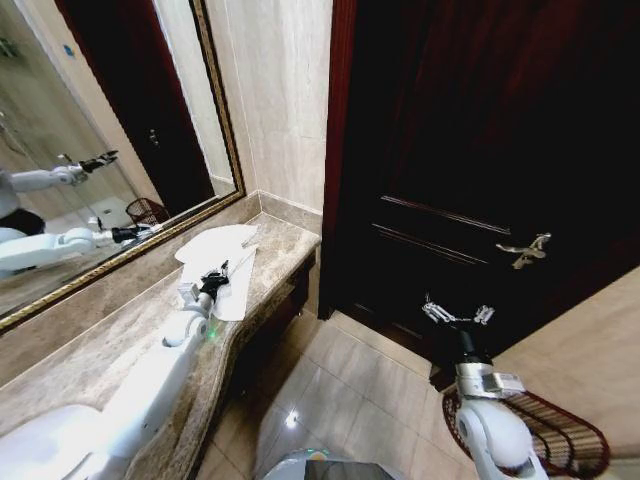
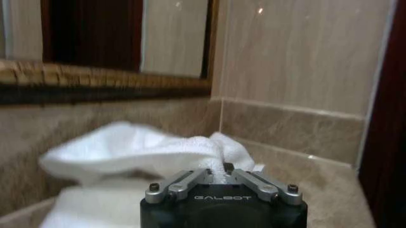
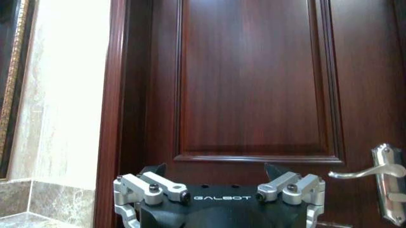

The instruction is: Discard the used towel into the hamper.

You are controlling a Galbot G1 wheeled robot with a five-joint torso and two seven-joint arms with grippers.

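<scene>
Nearest the robot in the head view, the round dark red-brown open-weave wire hamper stands on the tiled floor at the lower right, partly hidden behind the white right arm. That arm reaches up and forward from beside the hamper, and the right gripper hangs in the air in front of the dark brown panelled wooden door, touching nothing. Its fingers are spread wide and released; the right wrist view shows the right gripper with its two black tips well apart and the door panel between them. The silver lever door handle sits off to one side of it.

On the left, the white left arm stretches along the beige marble counter under the mirror. The left gripper is down on the crumpled white cloth towel, which lies on the counter near its far end, just short of the wall corner. The left wrist view shows the left gripper with its fingers clenched together on a bunched fold of the towel, whose near edge is raised off the stone.

Beyond the towel, the gold-framed wall mirror runs along the back of the counter, and the pale marble wall meets the door frame at the far corner.
</scene>
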